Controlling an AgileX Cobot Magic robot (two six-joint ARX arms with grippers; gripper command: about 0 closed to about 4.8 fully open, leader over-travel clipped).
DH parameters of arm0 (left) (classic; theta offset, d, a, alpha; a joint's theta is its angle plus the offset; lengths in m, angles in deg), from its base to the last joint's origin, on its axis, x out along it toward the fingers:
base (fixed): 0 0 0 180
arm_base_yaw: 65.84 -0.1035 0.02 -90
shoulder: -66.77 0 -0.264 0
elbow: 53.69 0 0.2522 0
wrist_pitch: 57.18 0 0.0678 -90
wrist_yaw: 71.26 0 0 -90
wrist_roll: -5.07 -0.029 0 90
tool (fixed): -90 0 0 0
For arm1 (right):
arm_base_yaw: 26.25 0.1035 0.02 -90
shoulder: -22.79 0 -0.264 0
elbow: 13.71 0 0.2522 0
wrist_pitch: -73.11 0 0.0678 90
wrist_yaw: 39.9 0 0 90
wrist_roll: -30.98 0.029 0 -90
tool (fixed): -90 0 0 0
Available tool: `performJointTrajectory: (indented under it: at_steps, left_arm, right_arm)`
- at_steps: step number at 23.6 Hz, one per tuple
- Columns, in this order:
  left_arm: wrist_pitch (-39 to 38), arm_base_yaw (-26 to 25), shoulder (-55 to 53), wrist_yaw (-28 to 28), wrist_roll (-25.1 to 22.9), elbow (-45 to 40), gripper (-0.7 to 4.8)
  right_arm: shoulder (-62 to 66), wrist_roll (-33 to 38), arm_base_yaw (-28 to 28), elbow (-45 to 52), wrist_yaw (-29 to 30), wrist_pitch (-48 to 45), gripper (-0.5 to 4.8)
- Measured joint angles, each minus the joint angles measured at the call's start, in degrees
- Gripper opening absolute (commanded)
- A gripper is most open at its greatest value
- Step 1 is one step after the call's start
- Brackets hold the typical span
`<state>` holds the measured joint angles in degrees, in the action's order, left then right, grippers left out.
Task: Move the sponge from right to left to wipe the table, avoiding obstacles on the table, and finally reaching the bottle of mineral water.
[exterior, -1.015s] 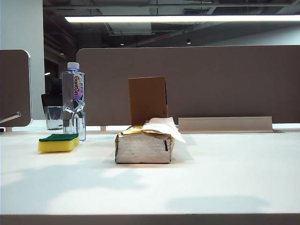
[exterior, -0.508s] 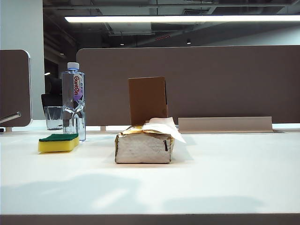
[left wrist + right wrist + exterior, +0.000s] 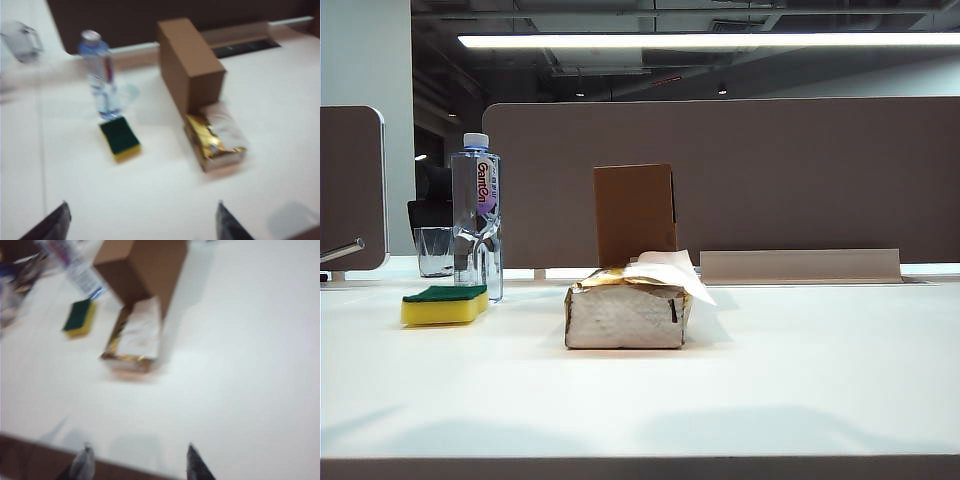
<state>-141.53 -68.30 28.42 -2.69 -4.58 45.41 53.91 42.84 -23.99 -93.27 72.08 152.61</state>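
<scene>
We see the sponge (image 3: 444,304) lying flat on the white table (image 3: 770,370), green side up, at the left of the exterior view, just beside the bottle of mineral water (image 3: 477,215); from this angle its right end sits right in front of the bottle's base, and we can't tell if they touch. Bottle stands upright w/ white cap on. A short clear glass cup (image 3: 434,251) stands behind it, further left.

Mid-table: the tissue pack (image 3: 628,310), gold top, white tissue sticking out to the right. The brown cardboard box (image 3: 635,213) stands upright directly behind it. Sponge & bottle are well apart from these two obstacles.

No arm shows in the exterior view, only soft shadows along the front of the table.

Left wrist view (blurry): left gripper (image 3: 140,227) hangs above the table, off the surface, both dark fingertips (image 3: 52,227) spread wide w/ nothing between them, so the claw is open & empty. Sponge, bottle, box & tissue pack all lie ahead of it, none close.

Right wrist view (also blurry): right gripper (image 3: 137,462) is up over the near table edge, fingertips (image 3: 195,462) apart w/ only bare table in the gap. That claw is open too, holding nothing. Tissue pack is the nearest object ahead of it, sponge further off by the bottle.
</scene>
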Motion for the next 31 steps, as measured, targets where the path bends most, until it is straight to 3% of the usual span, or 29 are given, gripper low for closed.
performJointTrajectory:
  at_steps: [4,7,14,20,23,26,31]
  left_arm:
    - [6.62,2.14,5.16,2.19,0.0,-5.51,3.6]
    - [7.34,2.12,5.99,2.54,-0.02,-7.87,3.39]
    - [14.32,2.05,11.85,3.85,0.0,-15.19,3.35]
    - [20.37,2.01,18.23,6.03,1.09,-23.5,2.7]
    - [22.93,2.01,20.98,6.08,1.75,-28.44,2.17]
    - [26.8,2.01,24.52,6.84,3.17,-33.59,2.05]
    - [31.45,2.01,29.55,8.24,5.77,-41.2,1.74]
  right_arm:
    - [-3.63,-2.54,-0.02,0.04,-10.69,-7.65,2.38]
    - [-4.61,-3.41,-0.02,0.11,-13.35,-9.62,2.28]
    - [-12.07,-4.68,-0.02,10.54,-14.45,-18.67,2.09]
    - [-17.99,-4.48,-0.02,21.33,-14.47,-24.37,1.97]
    - [-18.97,-4.39,-0.02,25.24,-14.8,-28.44,1.15]
    - [-19.15,-4.37,-0.02,28.13,-15.78,-31.76,1.1]
    - [-19.19,-2.75,-0.02,32.2,-16.94,-36.24,0.47]
